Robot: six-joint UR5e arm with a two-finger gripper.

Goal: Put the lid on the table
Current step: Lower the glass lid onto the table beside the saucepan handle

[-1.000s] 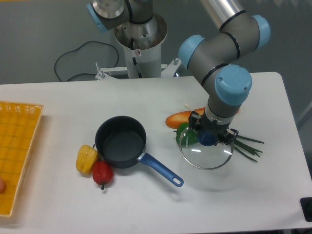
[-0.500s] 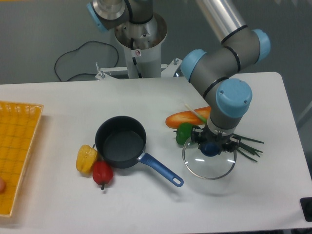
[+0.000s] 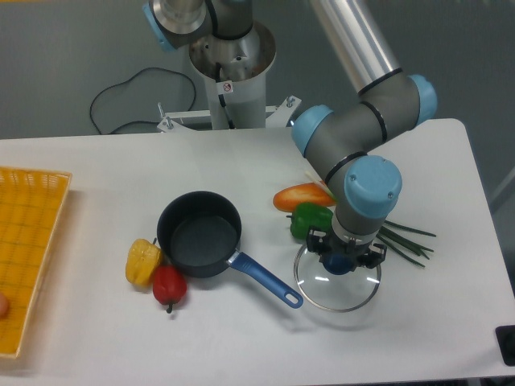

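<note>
The lid (image 3: 336, 281) hangs directly beneath the gripper (image 3: 340, 261), jaws pinching its blue knob. It sits level, low over bare bench (image 3: 418, 322) (contact unclear).

Grey-and-silver arm (image 3: 354, 56), light-blue joint caps, seemingly black hand (image 3: 344, 256)

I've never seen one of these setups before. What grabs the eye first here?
Probably the big grey and blue robot arm bending down on the right, its fingers around the dark blue knob of a round glass lid low over the white table. Next comes the dark saucepan in the middle with a blue handle, a yellow pepper and a red pepper beside it. A yellow mesh tray sits at the left edge.
</note>
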